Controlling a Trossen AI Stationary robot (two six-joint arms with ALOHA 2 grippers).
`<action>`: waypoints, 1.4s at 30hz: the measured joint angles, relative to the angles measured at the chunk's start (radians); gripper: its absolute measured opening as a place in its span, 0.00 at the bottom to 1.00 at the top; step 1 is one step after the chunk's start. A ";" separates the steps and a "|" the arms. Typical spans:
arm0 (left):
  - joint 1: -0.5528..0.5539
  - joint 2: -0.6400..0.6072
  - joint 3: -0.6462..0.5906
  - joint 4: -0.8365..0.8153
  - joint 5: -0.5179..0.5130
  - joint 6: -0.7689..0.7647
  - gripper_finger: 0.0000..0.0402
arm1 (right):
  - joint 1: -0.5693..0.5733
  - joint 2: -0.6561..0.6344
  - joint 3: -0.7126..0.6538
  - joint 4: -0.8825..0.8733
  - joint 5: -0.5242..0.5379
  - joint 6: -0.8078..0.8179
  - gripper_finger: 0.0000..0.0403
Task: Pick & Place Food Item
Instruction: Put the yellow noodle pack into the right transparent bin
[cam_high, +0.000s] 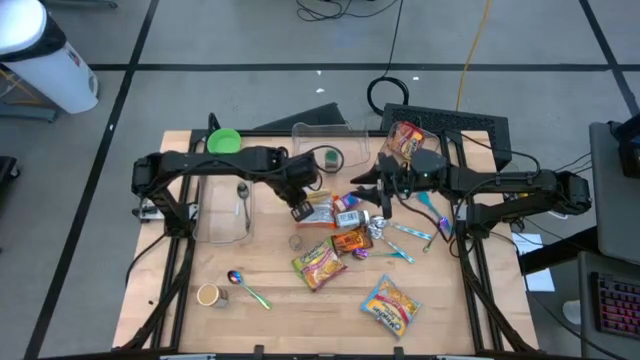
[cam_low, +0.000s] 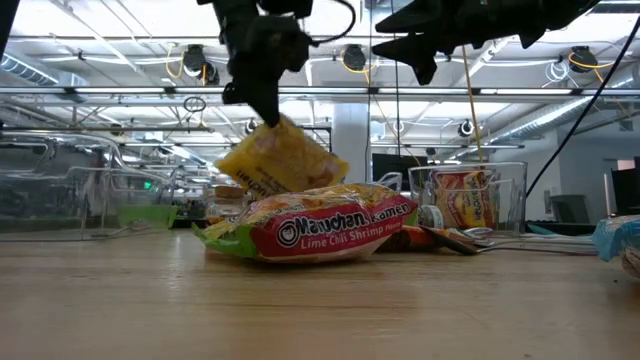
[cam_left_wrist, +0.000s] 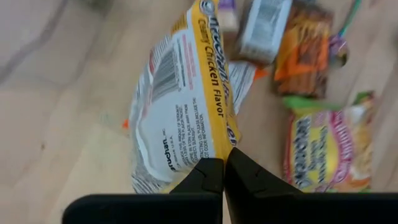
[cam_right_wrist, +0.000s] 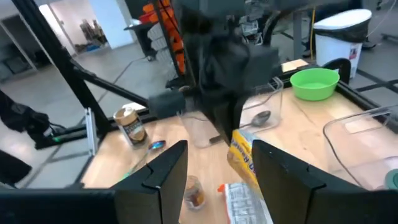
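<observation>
Left end effector (cam_high: 300, 210) clenched on a yellow ramen pack (cam_low: 283, 157), pinching its top edge; pack hangs tilted, lifted clear of the table (cam_high: 280, 300), above the pile of food near the table's middle. Left wrist view shows the fingertips (cam_left_wrist: 214, 174) pressed together on the pack's edge, "Chicken Flavor" print readable. Below and just beside it lies a Maruchan lime chili shrimp pack (cam_low: 320, 228), flat on the table. Right end effector (cam_high: 385, 190) hovers over the pile's right side, fingers apart, grasping nothing; it faces the left arm. More packs lie toward the near edge: one (cam_high: 318, 263) near centre, another (cam_high: 389, 305) closer to the near right corner. Green bowl (cam_high: 223, 141) sits at the far left corner, clear tub (cam_high: 225, 210) along the left side, spoon (cam_high: 242, 284) near the near left corner.
</observation>
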 joint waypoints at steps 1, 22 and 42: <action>0.000 0.000 0.014 0.000 0.000 0.003 0.00 | 0.003 0.000 0.000 -0.009 0.000 -0.010 0.44; 0.000 0.000 0.220 0.024 0.000 0.042 0.00 | 0.053 0.000 0.000 -0.166 0.215 -0.186 0.63; -0.026 0.000 0.323 0.038 -0.043 0.086 0.00 | 0.033 0.000 0.000 -0.167 0.371 -0.200 0.61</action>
